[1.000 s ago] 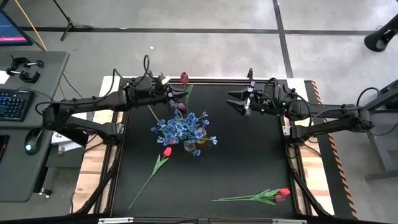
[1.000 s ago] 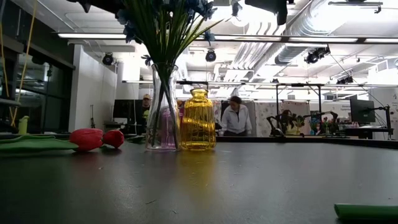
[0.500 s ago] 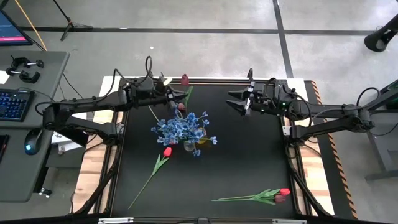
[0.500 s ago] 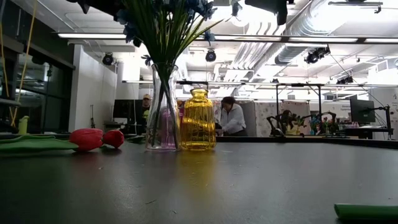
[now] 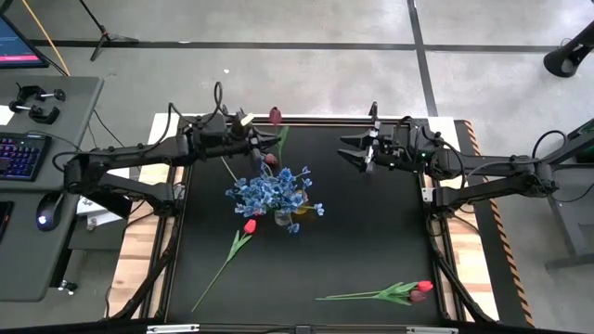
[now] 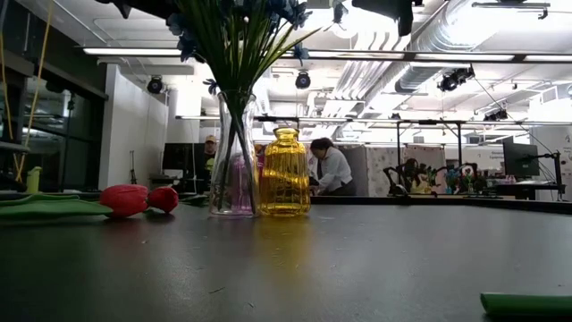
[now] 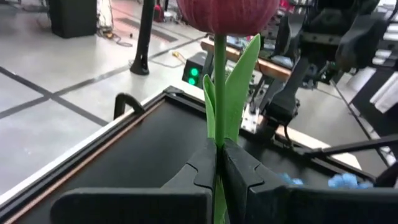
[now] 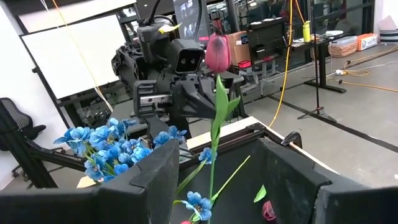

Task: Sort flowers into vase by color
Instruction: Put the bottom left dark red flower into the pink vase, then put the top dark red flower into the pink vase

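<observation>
My left gripper [image 5: 264, 140] is over the table's far left part, shut on a dark maroon tulip [image 5: 275, 116] with a green stem and leaf. My right gripper [image 5: 345, 148] hovers open over the far right part and faces the tulip [image 8: 217, 53]. A clear vase [image 6: 234, 161] holds the bunch of blue flowers [image 5: 274, 192]. A yellow vase [image 6: 284, 173] stands beside it. Another maroon blossom [image 5: 269, 160] shows just beyond the blue bunch. One red tulip [image 5: 249, 226] lies on the table near the vases, and more red tulips [image 5: 419, 289] lie near the right front corner. My left gripper pinches the maroon tulip's green stem [image 7: 217, 134] between its two fingers, a short way below the leaf and blossom. The fingers come level from the table's left and lie across the stem. The tulip stands upright, blossom [image 7: 227, 12] above the fingers, lifted clear of the table.
The vases stand close together in the table's middle. Open black tabletop [image 5: 371, 232] lies to the right of the vases. In the low view the red tulips [image 6: 134, 199] lie at the left, and a person stands in the room far behind the table.
</observation>
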You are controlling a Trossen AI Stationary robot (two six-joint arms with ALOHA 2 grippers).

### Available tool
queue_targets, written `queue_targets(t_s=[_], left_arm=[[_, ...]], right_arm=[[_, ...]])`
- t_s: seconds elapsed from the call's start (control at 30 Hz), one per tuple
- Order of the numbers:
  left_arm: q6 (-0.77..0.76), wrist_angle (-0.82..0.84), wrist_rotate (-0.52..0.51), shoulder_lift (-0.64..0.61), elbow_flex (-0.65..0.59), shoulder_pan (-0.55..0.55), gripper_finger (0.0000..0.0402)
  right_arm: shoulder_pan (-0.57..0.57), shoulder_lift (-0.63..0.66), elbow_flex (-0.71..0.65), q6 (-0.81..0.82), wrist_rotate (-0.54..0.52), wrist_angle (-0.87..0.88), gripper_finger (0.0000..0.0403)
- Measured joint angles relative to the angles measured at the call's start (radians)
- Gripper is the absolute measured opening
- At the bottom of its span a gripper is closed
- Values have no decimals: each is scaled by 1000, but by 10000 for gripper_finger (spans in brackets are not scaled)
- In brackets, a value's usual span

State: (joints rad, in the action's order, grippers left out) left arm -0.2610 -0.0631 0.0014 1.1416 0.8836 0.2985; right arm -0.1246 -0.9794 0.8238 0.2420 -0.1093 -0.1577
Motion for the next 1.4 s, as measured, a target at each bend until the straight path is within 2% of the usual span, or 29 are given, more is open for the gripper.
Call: queue_targets(t_s=[0.57,0.73,0.9,1.07,1.27,1.4], left_arm=[[7,70,-37,77,-1,-25,0],[-16,69,-38,76,0,-26,13],[-60,90,-36,76,0,-26,56],[-87,119,-9,51,0,-26,128],[-67,263,-6,-25,0,-8,211],[-61,380,-38,-107,0,22,239]], right_arm=[[0,0,0,0,0,5,204],[0,0,0,1,0,6,204],[0,0,0,6,0,6,204],[0,0,0,22,0,4,204],[0,0,0,45,0,-44,204],[0,0,0,45,0,-86,204]])
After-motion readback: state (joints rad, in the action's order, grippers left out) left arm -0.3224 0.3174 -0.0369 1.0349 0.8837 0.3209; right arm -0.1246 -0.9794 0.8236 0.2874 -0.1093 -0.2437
